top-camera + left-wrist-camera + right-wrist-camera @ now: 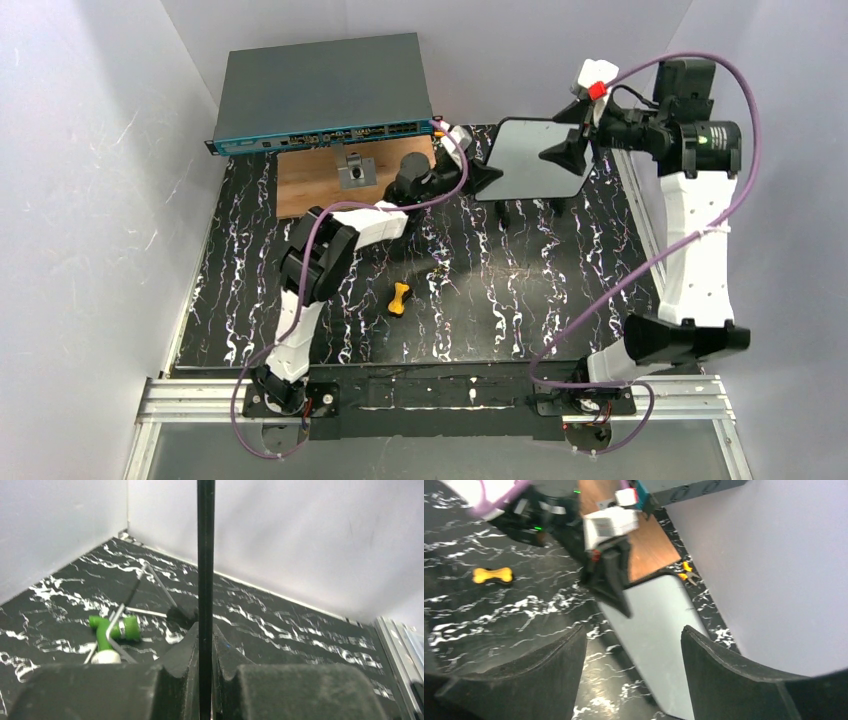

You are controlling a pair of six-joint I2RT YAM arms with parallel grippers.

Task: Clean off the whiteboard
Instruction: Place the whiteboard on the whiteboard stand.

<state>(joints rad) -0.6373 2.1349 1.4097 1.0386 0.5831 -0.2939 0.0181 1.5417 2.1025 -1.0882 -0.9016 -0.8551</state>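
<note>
The whiteboard (530,150) is a glossy white plate with a dark rim, lifted off the table at the back right. No writing shows on its face. My left gripper (487,177) is shut on its left edge. In the left wrist view the whiteboard (205,540) appears edge-on as a thin dark strip pinched in the left gripper (205,627). My right gripper (567,150) hovers open over the board's right part. In the right wrist view the right gripper (634,630) holds nothing, with the whiteboard (659,625) below its fingers.
A grey network box (325,95) stands at the back left with a brown wooden board (320,180) in front of it. A yellow bone-shaped piece (400,298) lies mid-table. A green-handled tool (107,630) with a wire lies near the back corner. White walls enclose the table.
</note>
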